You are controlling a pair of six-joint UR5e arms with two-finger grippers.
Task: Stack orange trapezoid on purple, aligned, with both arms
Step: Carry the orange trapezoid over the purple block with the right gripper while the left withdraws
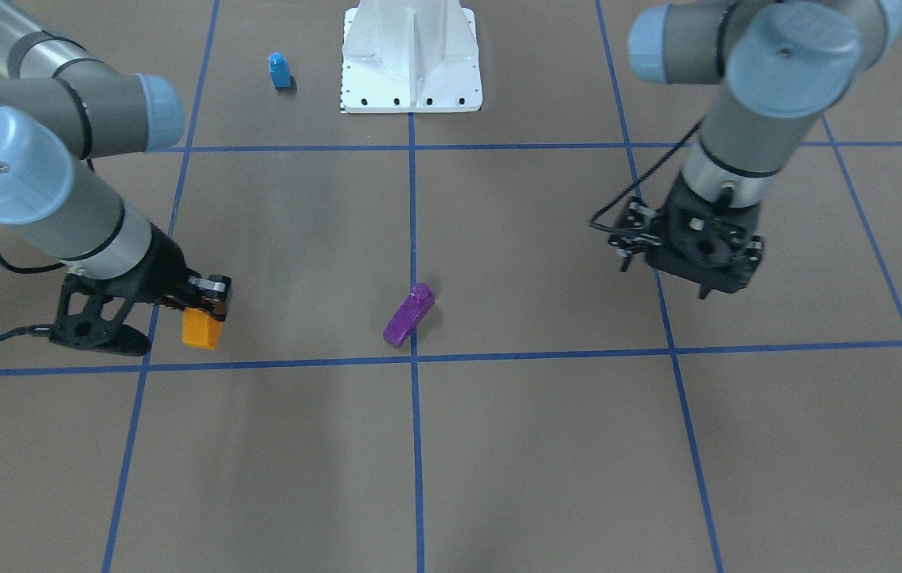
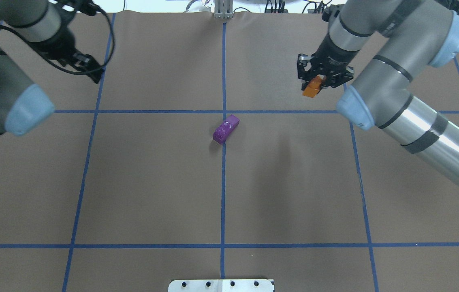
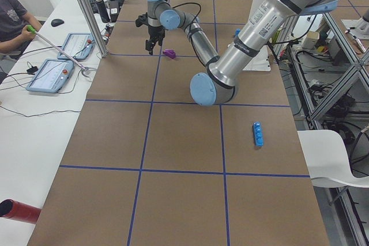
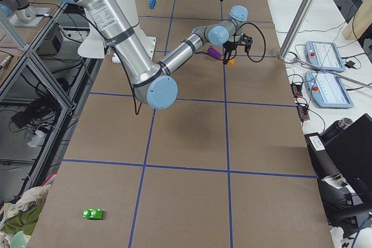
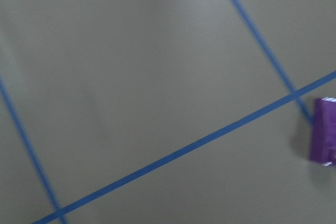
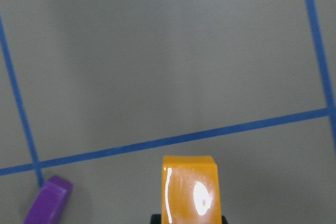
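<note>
Orange and shiny, the orange trapezoid [image 1: 202, 329] is a small hard plastic block. It hangs in the right gripper [image 1: 212, 302], which is pinched tight on its top part. The block sits well above the brown table [image 1: 546, 446], and it does not touch the paper.

It looks very light, so lifting it should be easy. It also looks smooth and slippy, so it could twist or slide if the pinch is weak. I think the best place to hold it is on two flat sides that face each other. The sloped side is a bad place, as fingers would slip off it. It will not bend or squash.

The purple [image 1: 409, 315] block lies on the table, well apart from the orange one. It is close to where two blue tape lines [image 1: 412, 199] cross, and it is turned at a slant to them. It is light too, so a push from above might make it skid. The other arm could help keep it still.

The left gripper [image 1: 701, 274] hangs over bare table on the far side of the purple block. It seems to hold nothing, and it is open.

A small blue block [image 1: 279, 70] stands far off, near the white base plate [image 1: 411, 72]
</note>
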